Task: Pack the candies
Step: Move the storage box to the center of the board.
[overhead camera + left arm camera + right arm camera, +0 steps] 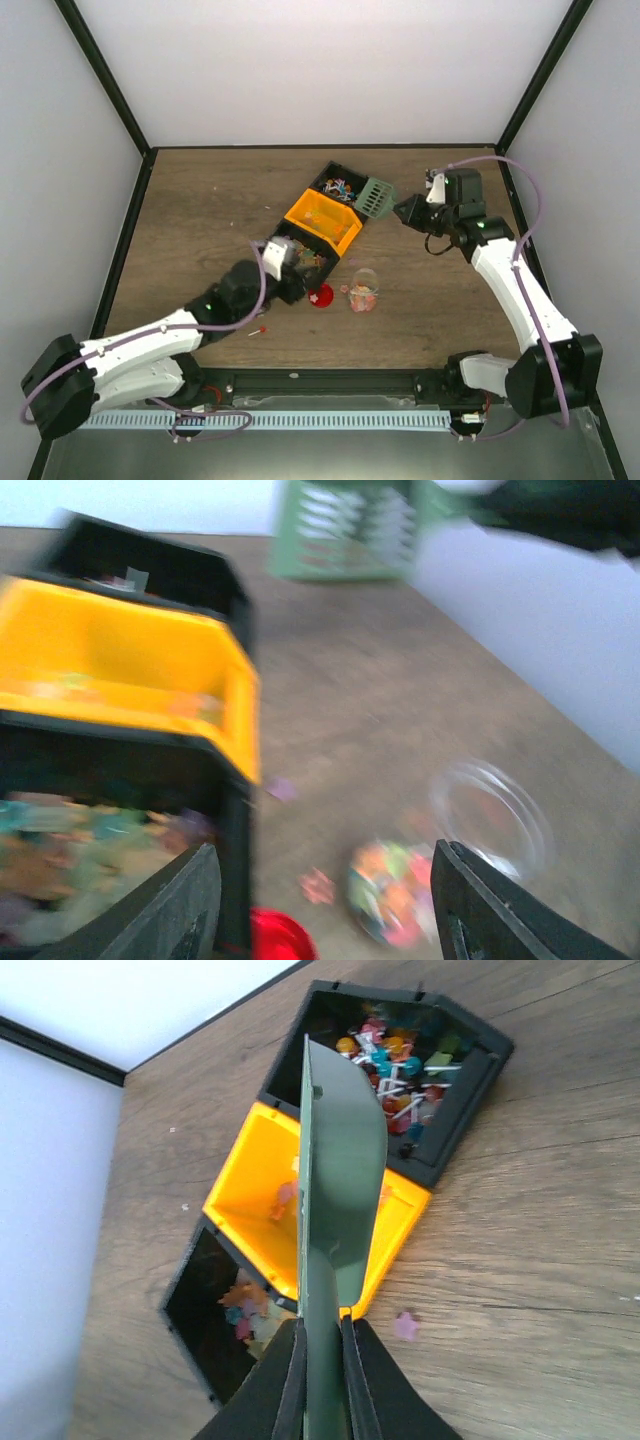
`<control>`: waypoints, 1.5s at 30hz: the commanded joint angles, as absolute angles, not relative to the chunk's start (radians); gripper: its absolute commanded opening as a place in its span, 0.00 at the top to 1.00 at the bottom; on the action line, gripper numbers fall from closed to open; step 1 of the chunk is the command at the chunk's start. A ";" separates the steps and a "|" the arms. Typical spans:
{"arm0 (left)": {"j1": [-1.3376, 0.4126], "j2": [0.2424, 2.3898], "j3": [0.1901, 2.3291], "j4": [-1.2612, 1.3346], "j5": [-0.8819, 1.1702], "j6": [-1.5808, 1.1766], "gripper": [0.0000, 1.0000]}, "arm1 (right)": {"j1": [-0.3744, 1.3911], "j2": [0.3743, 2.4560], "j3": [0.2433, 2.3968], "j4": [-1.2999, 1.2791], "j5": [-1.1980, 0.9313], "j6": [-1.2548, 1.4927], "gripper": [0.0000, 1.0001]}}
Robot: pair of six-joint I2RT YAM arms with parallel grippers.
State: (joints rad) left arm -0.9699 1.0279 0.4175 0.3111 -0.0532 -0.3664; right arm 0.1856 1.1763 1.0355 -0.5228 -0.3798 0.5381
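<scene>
Right gripper (pixel 322 1345) clamped on green scoop (pixel 345 1150); left gripper (pixel 325 860) apart, empty — steady jar (pixel 364 290) before tipping candies (pixel 400 1060) in.

Three bins: far black bin (pixel 455 1110), near black bin (pixel 195 1282), orange bin (pixel 245 1185) between. One green scoop (pixel 345 1150), one clear jar (pixel 365 289), one red lid (pixel 321 297); candies (pixel 395 1055) beyond counting.

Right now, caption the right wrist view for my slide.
Right gripper shut on the green scoop; beyond it, a yellow bin between two black bins holding candies.
</scene>
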 commanded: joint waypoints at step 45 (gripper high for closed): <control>-0.357 2.248 1.766 -0.470 0.412 0.048 0.81 | 0.279 1.261 1.201 -0.581 -0.567 0.576 0.99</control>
